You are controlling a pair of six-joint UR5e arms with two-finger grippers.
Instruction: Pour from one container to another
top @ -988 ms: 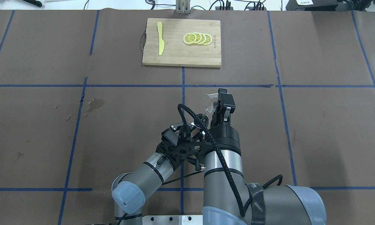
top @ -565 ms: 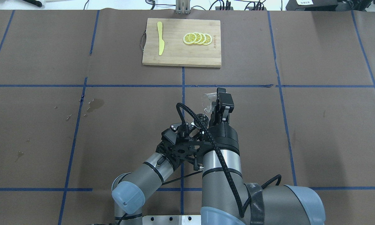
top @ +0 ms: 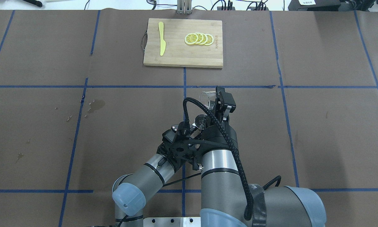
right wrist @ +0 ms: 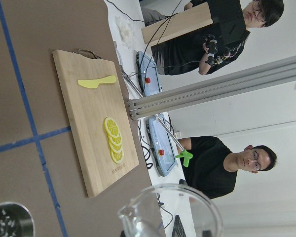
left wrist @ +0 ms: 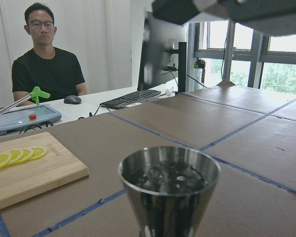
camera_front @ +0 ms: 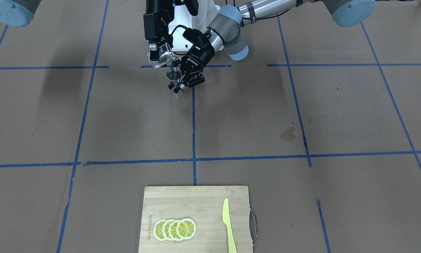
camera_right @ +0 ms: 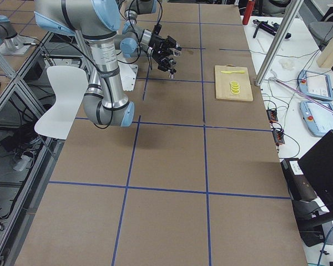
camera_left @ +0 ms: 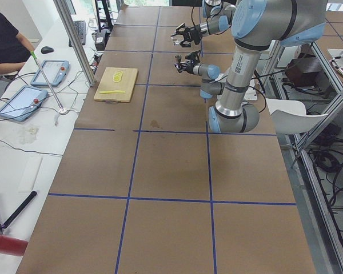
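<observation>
**A:** What sits closest to the robot?

**B:** The left gripper (camera_front: 181, 84). Its jaws are closed on the narrow waist of the jigger (camera_front: 174, 75), which stands upright between them. In the left wrist view the jigger's upper bowl holds something dark that glints, but I cannot tell what it is.

**A:** And the cup?

**B:** The cup (camera_front: 164, 58) is higher than the jigger and a little to the robot's right of it. It is very near the jigger, rim close to rim, without touching it. The right gripper (camera_front: 157, 52) has its jaws pinched on the cup's wall. The cup looks tipped far over. I cannot tell whether anything is left in it.

**A:** What lies beyond the jigger?

**B:** A dark stain (camera_front: 287, 134) on the brown paper, out past the jigger and off to the robot's left.

**A:** And farther out?

**B:** The board (camera_front: 196, 200), well apart from the jigger and almost straight ahead of it, near the table's far edge. A yellow knife (camera_front: 228, 225) lies on its left part. On its right part four lemon slices (camera_front: 175, 229) overlap in a row.
</observation>
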